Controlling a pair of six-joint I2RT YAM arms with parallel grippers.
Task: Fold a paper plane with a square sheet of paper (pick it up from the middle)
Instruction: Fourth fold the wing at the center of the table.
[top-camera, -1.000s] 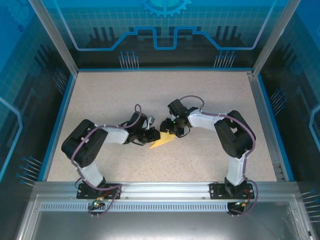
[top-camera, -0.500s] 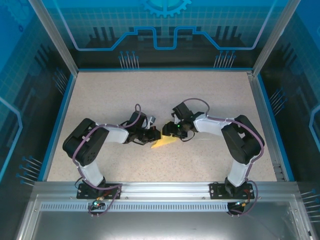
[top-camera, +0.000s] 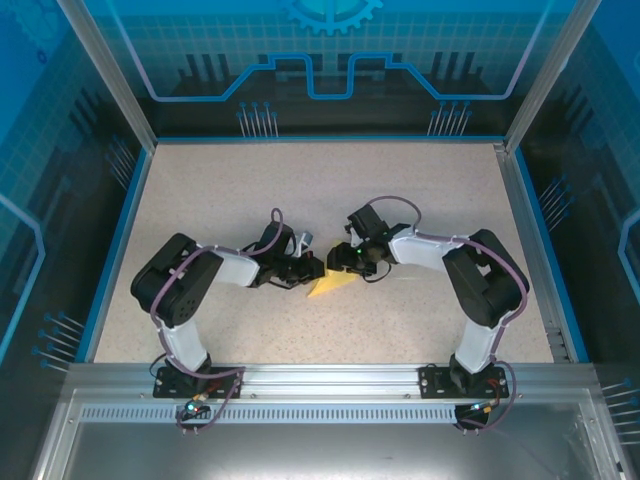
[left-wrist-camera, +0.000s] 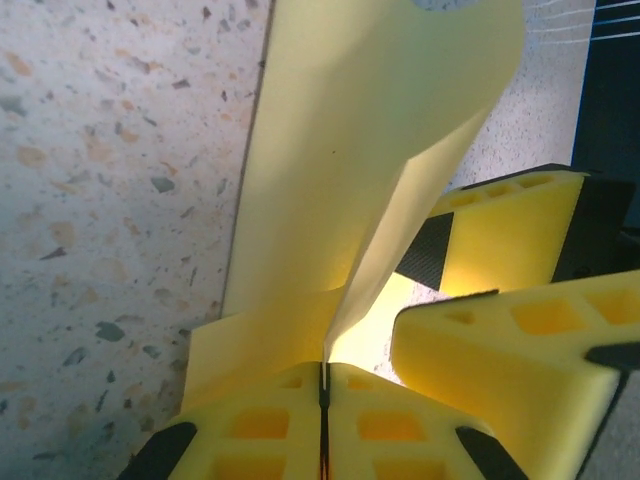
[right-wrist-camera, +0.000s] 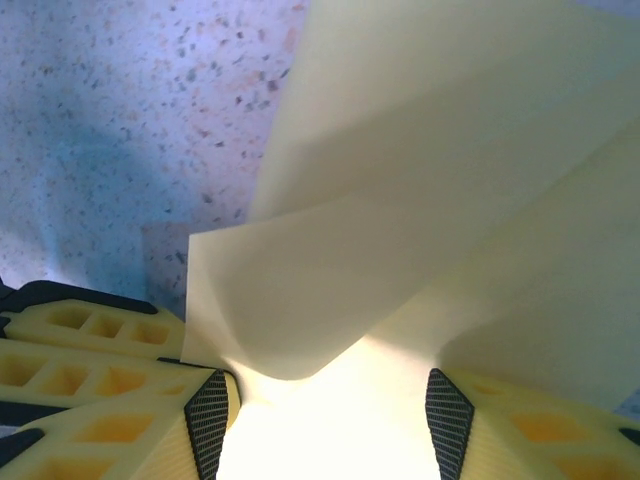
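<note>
Paper (left-wrist-camera: 370, 150), part-folded, is pinched at its crease by the left tool (left-wrist-camera: 323, 375), jaws shut tight on it, prob. to anchor it. Right tool (right-wrist-camera: 325, 400) approx. half open, pads straddling a bowed flap w/o evident squeeze, likely positioned to press the next fold. Paper's free end rests mid-tabletop (top-camera: 250, 190), between the arms.

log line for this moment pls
stage: mid-fold | left end effector: shut on paper | right end effector: open, paper between jaws | paper: partly folded
</note>
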